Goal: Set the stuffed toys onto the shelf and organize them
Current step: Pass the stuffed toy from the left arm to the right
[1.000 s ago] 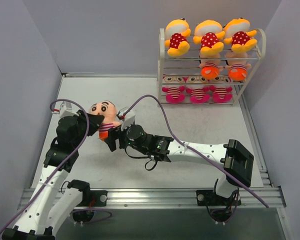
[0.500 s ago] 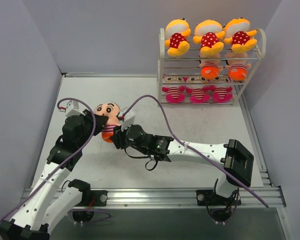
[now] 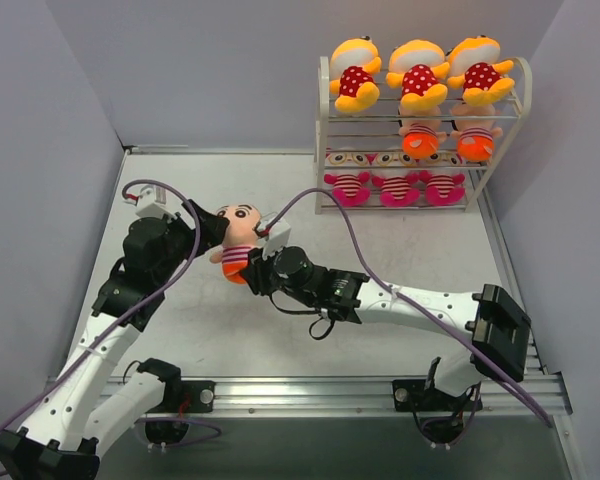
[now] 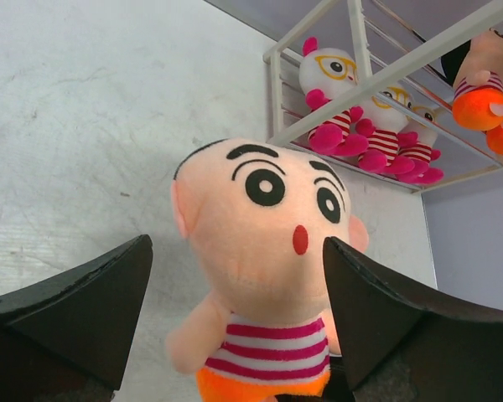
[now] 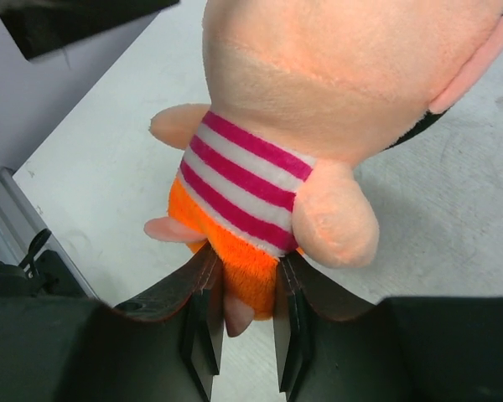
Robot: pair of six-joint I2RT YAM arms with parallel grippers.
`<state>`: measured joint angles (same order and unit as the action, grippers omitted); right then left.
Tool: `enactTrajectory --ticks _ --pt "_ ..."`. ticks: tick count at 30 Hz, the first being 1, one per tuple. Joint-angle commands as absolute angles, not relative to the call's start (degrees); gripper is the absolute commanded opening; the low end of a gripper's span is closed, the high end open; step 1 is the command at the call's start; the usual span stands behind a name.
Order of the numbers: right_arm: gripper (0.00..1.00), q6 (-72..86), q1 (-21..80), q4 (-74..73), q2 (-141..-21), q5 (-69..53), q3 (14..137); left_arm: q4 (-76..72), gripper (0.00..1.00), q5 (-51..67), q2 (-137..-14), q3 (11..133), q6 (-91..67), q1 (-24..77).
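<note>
The left gripper [image 3: 206, 231] sits at centre-left of the table [image 3: 400, 250], its jaws apart. In the left wrist view the two dark fingers [image 4: 84, 310] flank the head of the peach-faced doll [image 3: 240, 232], with a gap visible only on the left side. The doll is upright between the two grippers, and its face is turned toward the left wrist camera. It has a pink-and-white striped body and an orange bottom. The right gripper [image 3: 261, 266] is immediately right of the doll, reaching in from the right. In the right wrist view, the right gripper [image 5: 245, 311] is clamped on the orange bottom of the doll, with one finger pressed against each side. The shelf [image 3: 324, 130] stands at the far right of the table, well apart from both grippers. Its top tier carries three yellow-orange dolls [image 3: 417, 76] side by side. The middle tier carries two orange-bottomed dolls [image 3: 420, 140] in the centre and right positions. The bottom tier carries three pink-striped dolls [image 3: 398, 183] in a row.
</note>
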<state>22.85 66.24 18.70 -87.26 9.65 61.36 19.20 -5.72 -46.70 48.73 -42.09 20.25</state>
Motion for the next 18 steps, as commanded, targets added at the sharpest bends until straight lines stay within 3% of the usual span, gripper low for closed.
enactTrajectory --ticks 1,10,18 --pt "0.0 22.4 64.8 18.3 -82.5 9.6 59.6 19.1 0.91 -5.5 -47.1 53.3 -37.0 20.1" --pt "0.0 21.1 58.8 12.6 -72.9 9.0 52.1 24.0 0.97 -4.7 -48.0 58.9 -30.3 16.9" --pt "0.0 17.8 50.4 5.4 -63.9 6.2 50.1 29.1 0.97 3.8 -48.0 58.8 -23.1 6.1"
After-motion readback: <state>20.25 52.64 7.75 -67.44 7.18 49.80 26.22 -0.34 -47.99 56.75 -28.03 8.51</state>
